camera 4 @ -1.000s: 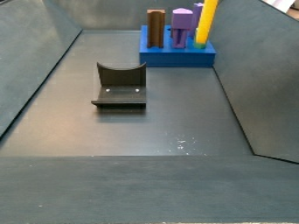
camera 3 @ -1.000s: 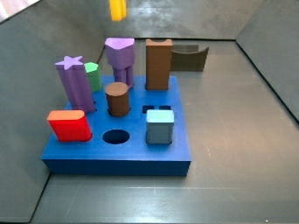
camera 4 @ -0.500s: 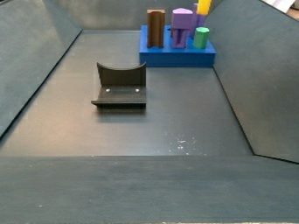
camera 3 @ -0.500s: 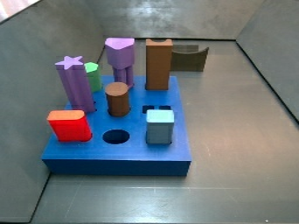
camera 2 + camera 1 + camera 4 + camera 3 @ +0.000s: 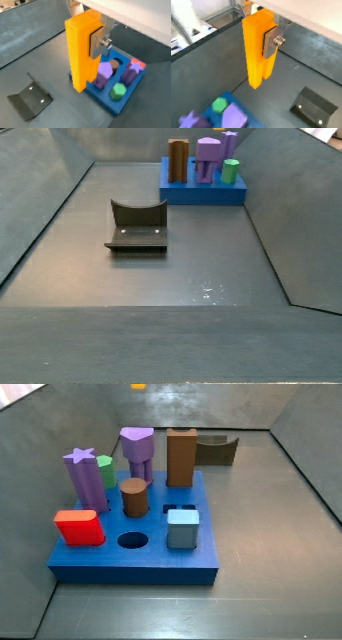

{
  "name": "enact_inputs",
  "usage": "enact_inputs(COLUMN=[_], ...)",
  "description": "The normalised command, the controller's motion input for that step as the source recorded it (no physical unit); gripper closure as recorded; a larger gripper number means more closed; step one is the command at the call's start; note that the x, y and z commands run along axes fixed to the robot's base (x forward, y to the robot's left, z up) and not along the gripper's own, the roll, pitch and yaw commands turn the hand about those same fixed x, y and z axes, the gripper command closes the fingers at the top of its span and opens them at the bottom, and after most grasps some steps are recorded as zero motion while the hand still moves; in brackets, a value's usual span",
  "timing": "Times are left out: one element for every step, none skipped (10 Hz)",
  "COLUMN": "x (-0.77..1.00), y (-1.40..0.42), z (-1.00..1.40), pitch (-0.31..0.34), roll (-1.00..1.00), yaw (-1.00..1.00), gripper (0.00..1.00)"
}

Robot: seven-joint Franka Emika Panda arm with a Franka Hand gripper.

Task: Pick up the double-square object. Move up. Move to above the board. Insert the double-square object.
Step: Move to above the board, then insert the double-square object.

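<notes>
Gripper (image 5: 271, 37) is clamped on the double-square object (image 5: 258, 47), silver finger plate flat on its side. The bar hangs upright, high over the floor. In both wrist views the board (image 5: 127, 97) lies below and off to one side of the bar's lower end, not under it. In a side view only an orange sliver (image 5: 138, 387) shows, above the board's far edge.

Step in hand, as judged: carry over the board (image 5: 134, 554). Advice: hold height until clear of the tall brown block (image 5: 181, 456) and purple pegs, keep the bar vertical, then centre over the matching hole, which I cannot identify. The fixture (image 5: 136, 225) stands well apart from the board.
</notes>
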Motion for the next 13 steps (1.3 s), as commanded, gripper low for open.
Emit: enact_inputs(x=[0.39,0.4,0.42,0.44,0.47,0.36,0.22,0.17,0.01,0.02,0.02,0.03,0.03], y=[-1.0,-1.0,-1.0,-1.0,-0.96,-0.71,-0.38,-0.27,0.0,0.0,0.0,0.0,0.0], z=[0.06,0.07,0.07,0.08,0.08,0.06,0.05,0.04,-0.36,-0.43,-0.43,-0.43,-0.42], pitch=[0.155,0.128,0.116,0.125,0.129,0.123,0.117,0.101,-0.07,-0.07,-0.067,-0.067,-0.081], roll=[0.12,0.1,0.07,0.06,0.06,0.07,0.09,0.08,0.0,0.0,0.0,0.0,0.0], yaw=[0.09,0.07,0.04,0.01,0.01,0.01,0.01,0.01,-1.0,-1.0,-1.0,-1.0,-1.0], gripper=[1.0,1.0,1.0,1.0,1.0,1.0,1.0,1.0,1.0,1.0,1.0,1.0,1.0])
